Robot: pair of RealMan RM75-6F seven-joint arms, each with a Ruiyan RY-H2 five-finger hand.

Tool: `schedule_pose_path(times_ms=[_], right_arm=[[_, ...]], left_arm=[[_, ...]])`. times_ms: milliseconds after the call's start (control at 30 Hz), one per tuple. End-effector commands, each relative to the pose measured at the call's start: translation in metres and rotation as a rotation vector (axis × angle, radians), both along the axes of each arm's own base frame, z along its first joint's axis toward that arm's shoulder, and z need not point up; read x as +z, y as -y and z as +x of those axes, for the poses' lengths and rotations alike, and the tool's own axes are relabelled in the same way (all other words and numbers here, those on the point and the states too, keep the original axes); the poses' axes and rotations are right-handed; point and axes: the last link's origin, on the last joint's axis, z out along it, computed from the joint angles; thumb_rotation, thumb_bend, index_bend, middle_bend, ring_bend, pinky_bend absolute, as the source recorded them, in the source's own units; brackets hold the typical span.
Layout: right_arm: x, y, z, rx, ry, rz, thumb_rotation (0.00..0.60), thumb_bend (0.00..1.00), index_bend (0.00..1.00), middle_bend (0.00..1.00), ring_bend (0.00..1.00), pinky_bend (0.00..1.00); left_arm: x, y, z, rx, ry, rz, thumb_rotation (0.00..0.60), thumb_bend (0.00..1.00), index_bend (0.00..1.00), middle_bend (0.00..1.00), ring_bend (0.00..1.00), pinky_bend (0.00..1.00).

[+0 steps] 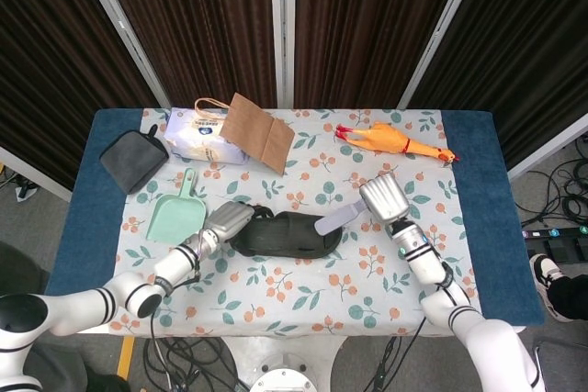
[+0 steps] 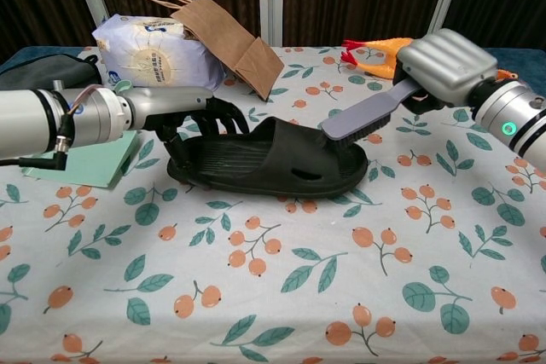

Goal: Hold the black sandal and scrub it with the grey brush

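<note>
The black rubber slide sandal lies mid-table on the floral tablecloth, toe toward your right. Your left hand has its fingers curled over the sandal's heel end and holds it down. Your right hand is wrapped round the handle of the grey long-handled scrub brush; the bristle end sits on or just over the sandal's strap, contact unclear.

The sandal looks light, bendy and likely to slide on cloth, so keep your hold on the heel rim and press down. The brush looks stiff; grip it well up the handle.

Containers: behind the sandal, a brown paper bag lying on its side, contents hidden; a sealed white pouch; left of the sandal, a mint-green plastic scoop holding nothing.
</note>
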Motion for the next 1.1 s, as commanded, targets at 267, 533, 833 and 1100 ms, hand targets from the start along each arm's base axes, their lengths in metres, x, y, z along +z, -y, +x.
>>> schedule_pose_path(times_ms=[267,533,833,1100], right_arm=[[0.074,-0.004,-0.026,-0.149,0.051,0.094,0.6,0.45,1.0,1.0,1.0,1.0],[0.052,-0.005,-0.03,-0.35,0.035,0.161,0.6,0.42,1.0,1.0,1.0,1.0],[0.031,-0.003,-0.039,-0.455,0.077,0.204,0.6,0.25,0.67,0.61,0.62,0.68],[0.042,-0.013,-0.045,-0.487,0.125,0.24,0.6,0.14,0.03,0.17,0.12,0.23]], left_arm=[[0.018,0.004,0.002,-0.055,0.003,0.061,0.6,0.06,0.13,0.03,0.02,0.15],[0.065,0.012,-0.014,-0.041,0.026,0.176,0.6,0.06,0.13,0.02,0.02,0.14],[0.127,0.031,-0.056,0.056,0.043,0.373,0.6,0.06,0.13,0.02,0.02,0.14],[0.155,0.055,-0.095,0.15,0.037,0.482,0.6,0.06,0.13,0.02,0.02,0.14]])
